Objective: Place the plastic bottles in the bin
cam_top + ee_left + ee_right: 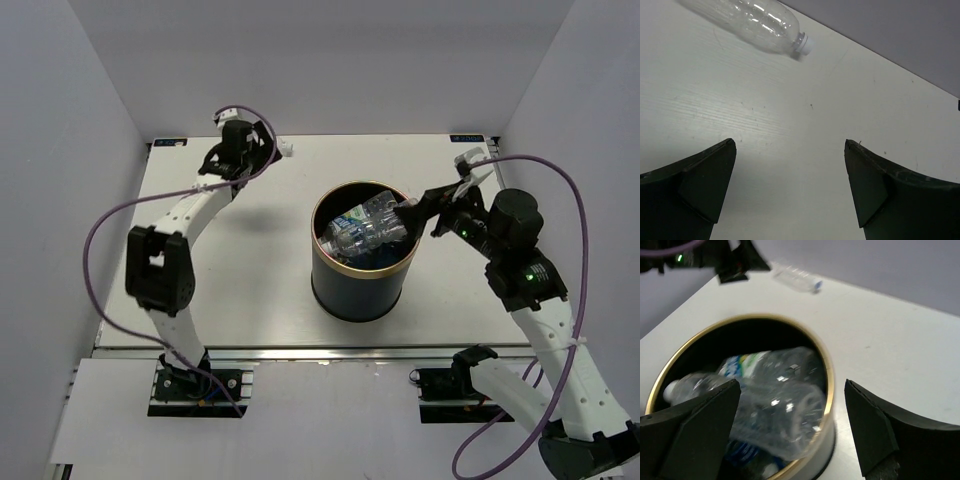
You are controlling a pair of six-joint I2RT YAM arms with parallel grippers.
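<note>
White tabletop point(250, 260) fills the middle of the top view, boxed in by pale grey walls point(330, 60) on the left, the right and the far side. In the right wrist view the left arm point(735, 260) shows as a dark shape with a green light in the upper left corner.

At the centre of the top view stands the bin point(345, 290), a dark cylinder with a thin gold rim, upright on the table. The plastic bottles point(365, 228) lie heaped inside it, clear and crinkly. From the right wrist one of them shows a green, white and blue label, and a white cap pokes out at the left inside wall.

One loose bottle point(750, 20) lies on its side on the table near the far wall. It is clear with a white cap, and sits at the top left of the left wrist view. In the top view only its cap end shows, just right of the left gripper point(262, 142).

That gripper's jaws are spread wide and grasp nothing. Its two dark fingers point(705, 180) frame bare tabletop, with the loose bottle beyond them and apart from them.

The right gripper point(445, 185) hangs over the bin's right rim, tilted toward its mouth. Its jaws are also released and wide. The heaped bottles show between and below the fingers, and none is gripped.
</note>
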